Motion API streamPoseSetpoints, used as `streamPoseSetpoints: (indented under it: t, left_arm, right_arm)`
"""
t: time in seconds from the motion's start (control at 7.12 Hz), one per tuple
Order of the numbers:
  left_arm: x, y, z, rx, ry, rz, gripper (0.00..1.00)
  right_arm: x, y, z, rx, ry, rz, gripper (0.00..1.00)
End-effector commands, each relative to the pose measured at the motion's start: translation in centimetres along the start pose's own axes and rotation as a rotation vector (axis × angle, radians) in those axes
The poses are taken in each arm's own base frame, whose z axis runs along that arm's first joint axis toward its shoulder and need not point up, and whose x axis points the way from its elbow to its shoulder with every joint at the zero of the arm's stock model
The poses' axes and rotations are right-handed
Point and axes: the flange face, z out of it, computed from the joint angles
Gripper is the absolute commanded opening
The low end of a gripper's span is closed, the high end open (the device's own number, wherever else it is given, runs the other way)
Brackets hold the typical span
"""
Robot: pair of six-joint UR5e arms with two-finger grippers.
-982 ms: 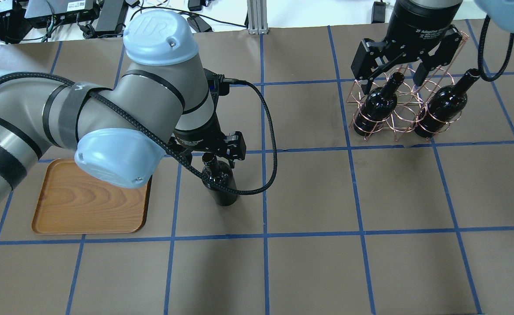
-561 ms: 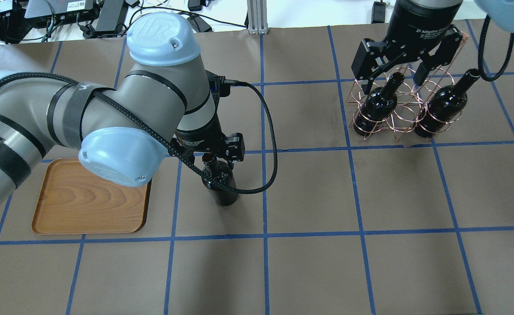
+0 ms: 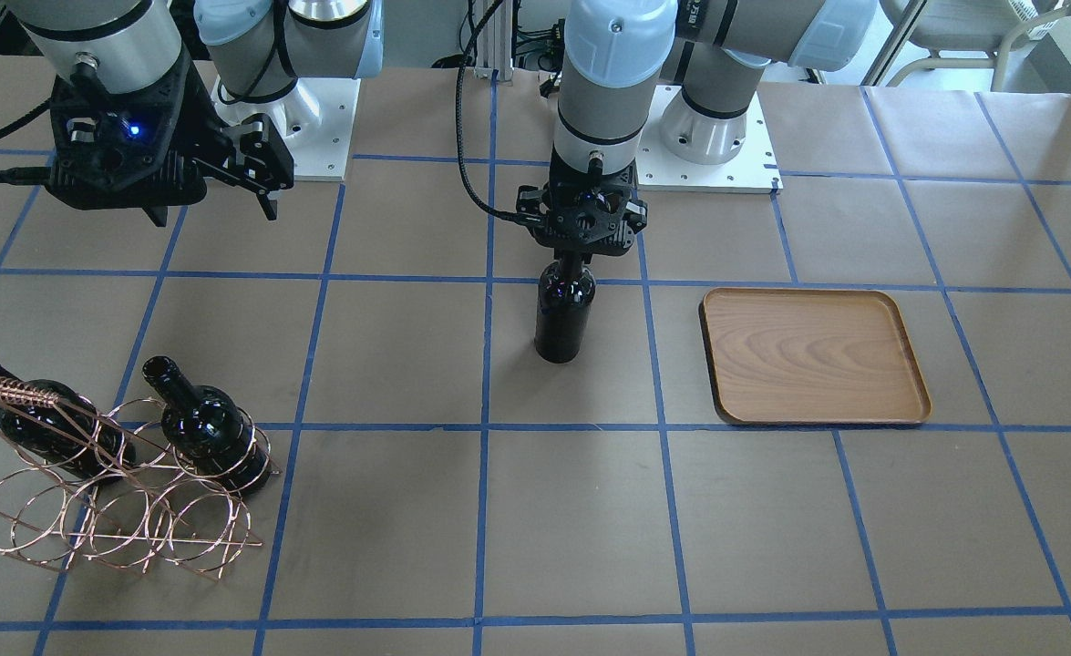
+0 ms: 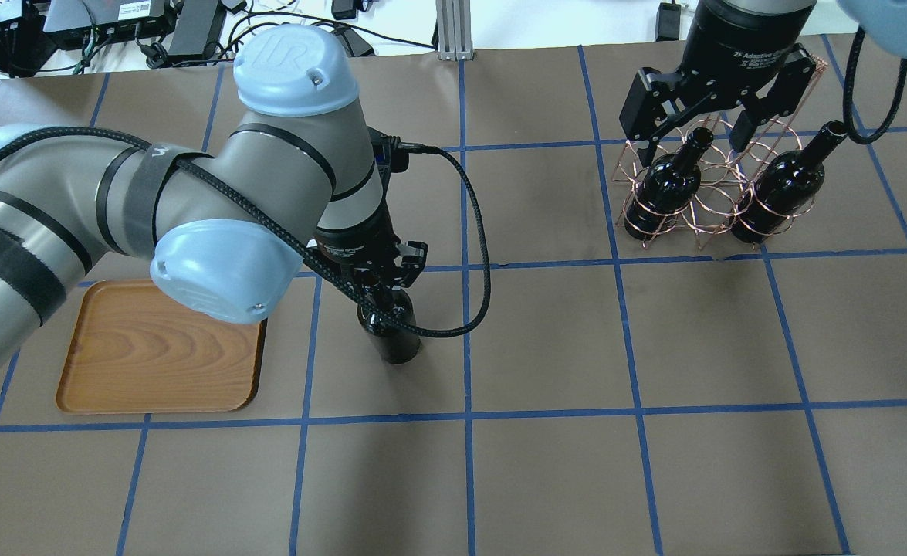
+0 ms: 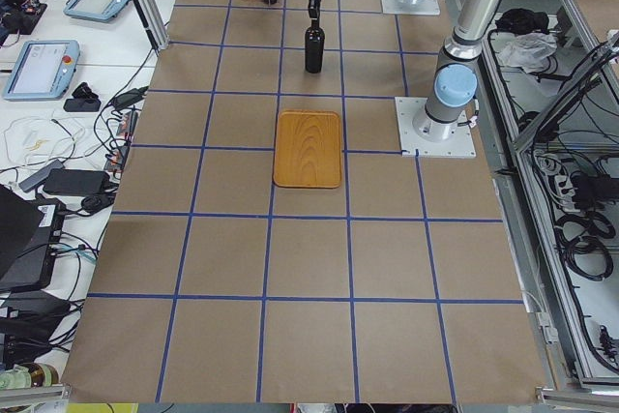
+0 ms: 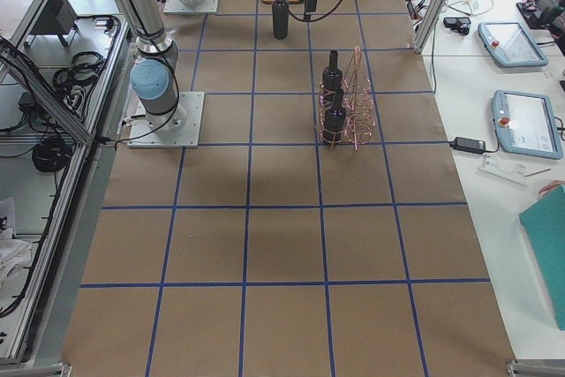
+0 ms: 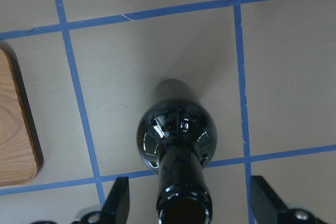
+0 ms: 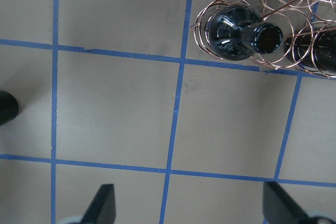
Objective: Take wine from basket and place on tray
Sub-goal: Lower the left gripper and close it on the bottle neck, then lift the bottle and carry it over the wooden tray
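On the brown paper-covered table (image 4: pixel 546 471) w/ its blue tape grid, the glossy black glass wine bottle (image 4: pixel 396 346) stands upright on its base. It is out of the rack, apart from the tray, btwn the two but much nearer the tray. The left gripper (image 3: pixel 579 248) hangs straight over it w/ the slim neck btwn its fingers (image 7: pixel 118 203). Both fingers are closed on the neck, one ea. side, gripping it. That arm's black braided cable (image 4: pixel 476 255) loops past the bottle's shoulder in the overhead view. The flat rectangular brown wood-grain tray (image 4: pixel 152 363) w/ rounded corners & low rim lies near the bottle, on the robot's left. Well apart, on the robot's right, sits the copper-coloured wire basket (image 4: pixel 706 202) of round rings. Two more black bottles are held in its rings, necks up: one (image 4: pixel 665 185) nearer the table's middle, the other (image 4: pixel 781 189) further out. The right gripper (image 3: pixel 214 208) hovers above the table near the basket, fingers spread wide, holding nothing.
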Motion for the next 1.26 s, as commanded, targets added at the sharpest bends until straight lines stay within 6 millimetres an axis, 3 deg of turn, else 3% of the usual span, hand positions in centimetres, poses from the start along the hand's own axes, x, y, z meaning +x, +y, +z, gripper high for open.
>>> streamPoseSetpoints:
  t: [0.0, 0.14, 0.28, 0.42, 0.56, 0.7, 1.12]
  left_arm:
    - [0.0, -0.1, -0.5, 0.008, 0.002, 0.001, 0.0]
    - [-0.3, -0.1, -1.3, 0.023, -0.003, -0.006, 0.0]
    - [-1.3, -0.1, -3.8, 0.061, -0.013, -0.017, 0.0]
    - [-4.1, -0.9, -6.8, 0.06, -0.045, 0.011, 0.0]
    - [-8.4, -2.2, -10.0, 0.07, -0.044, -0.021, 0.0]
    - [-12.8, -3.1, -11.7, 0.09, -0.045, -0.05, 0.0]
    - [-28.4, -2.8, -11.8, 0.074, -0.045, -0.03, 0.0]
  right_arm:
    - [0.0, 0.0, 0.0, -0.002, 0.005, -0.009, 1.0]
    - [0.0, 0.0, 0.0, -0.002, 0.005, -0.009, 1.0]
    - [0.0, 0.0, 0.0, -0.002, 0.004, -0.009, 1.0]
    - [0.0, 0.0, 0.0, 0.0, 0.004, -0.009, 1.0]
    - [0.0, 0.0, 0.0, -0.002, 0.004, -0.009, 1.0]
    - [0.0, 0.0, 0.0, -0.002, 0.004, -0.009, 1.0]
    - [0.0, 0.0, 0.0, -0.002, 0.005, -0.01, 1.0]
